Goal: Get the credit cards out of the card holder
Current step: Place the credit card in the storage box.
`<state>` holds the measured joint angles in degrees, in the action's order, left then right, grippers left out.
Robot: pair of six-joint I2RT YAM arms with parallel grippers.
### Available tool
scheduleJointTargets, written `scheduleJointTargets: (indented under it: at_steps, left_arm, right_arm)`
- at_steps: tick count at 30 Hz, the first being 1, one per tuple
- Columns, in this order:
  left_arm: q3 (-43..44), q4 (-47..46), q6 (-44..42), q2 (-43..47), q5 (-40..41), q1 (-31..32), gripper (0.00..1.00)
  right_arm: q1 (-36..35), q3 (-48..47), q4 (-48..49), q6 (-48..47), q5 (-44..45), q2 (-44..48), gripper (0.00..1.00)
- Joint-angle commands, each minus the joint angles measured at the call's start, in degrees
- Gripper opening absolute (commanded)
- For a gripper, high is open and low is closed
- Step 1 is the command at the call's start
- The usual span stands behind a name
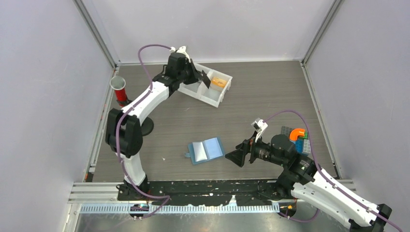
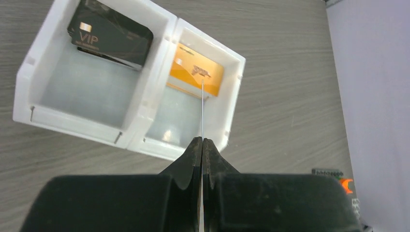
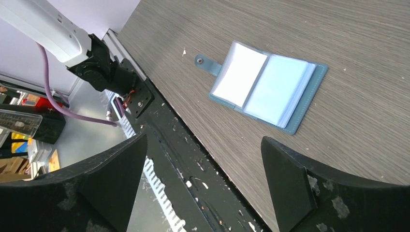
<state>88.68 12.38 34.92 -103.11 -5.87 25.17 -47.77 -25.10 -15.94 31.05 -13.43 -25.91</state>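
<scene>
Left gripper is pinched together on a thin card. The card is seen edge-on in the wrist view and looks dark in the top view. It is held over the right compartment of the white tray, upper centre of the top view. Orange card lies in that compartment. Black VIP card sits in the left one, at its far end.

Card holder lies open and flat on the desk, lower centre of the top view, pale sleeves up, snap tab on its left side. Can't tell if any cards are in the sleeves.

Right gripper has its jaws wide apart with nothing between them. It is raised, just right of the holder, not touching it.

Red cup at the left edge, coloured blocks at the right.
</scene>
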Motion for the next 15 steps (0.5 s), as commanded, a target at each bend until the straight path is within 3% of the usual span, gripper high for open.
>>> scheduleJointTargets:
  at_steps: [1,9,15]
  left_arm:
    - [6.08,-5.48,0.58,-4.52,-2.72,-2.08,0.00]
    - [13.25,-9.32,1.84,-12.81,-2.23,-5.42,0.00]
    - [13.97,-12.02,2.18,-16.36,-4.11,-8.10,0.00]
  right_arm:
    - [0.17,-3.24,-1.61,-2.10,3.13,-1.23,0.96]
    - [0.22,-6.39,-1.76,-3.31,4.66,-6.94,0.96]
    - [0.20,-7.75,0.14,-2.42,3.86,-9.92,0.96]
